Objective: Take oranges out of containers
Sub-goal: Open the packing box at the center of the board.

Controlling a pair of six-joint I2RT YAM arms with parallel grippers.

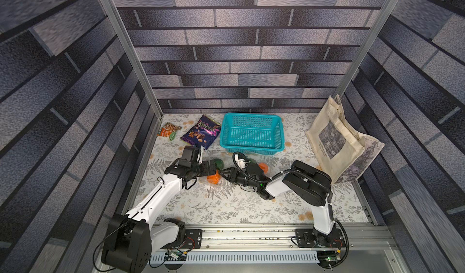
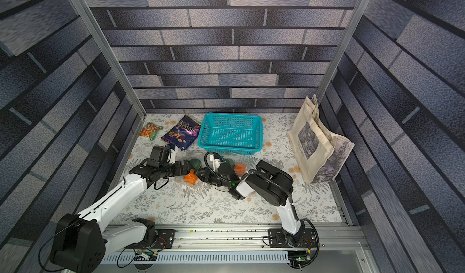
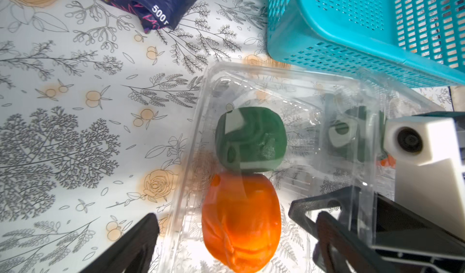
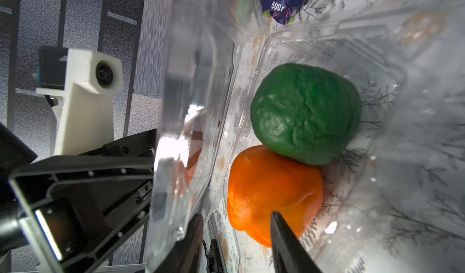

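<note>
Left wrist view shows the teal perforated plastic basket [image 3: 327, 55], used below as the reference landmark. The clear, thin plastic clamshell container [image 3: 302, 88] sits just beside the basket's robot-facing wall, with its lid raised and its tray open. Inside the tray, the dark green round fruit [image 3: 250, 139] lies on the basket side. The bright orange round fruit [image 3: 241, 224] touches it on the side away from the basket. A second clamshell, also on the robot side of the basket, is mostly hidden under the right arm. A further orange fruit [image 1: 263, 167] shows there in a top view.

Left gripper [image 3: 236, 216]: jaws fully spread and holding nothing, with one finger on either side of the bright orange round fruit.

Right gripper [image 4: 235, 216]: jaws partly parted and clamping nothing. One finger is at the orange fruit's flank and the tray wall runs between the fingers.

Governing relation: the two fruits line up from the left gripper toward the basket, with the orange one first and centred in the gap. The left arm therefore appears better placed to close on it. The green fruit lies beyond and stays blocked until the orange one is lifted.
</note>
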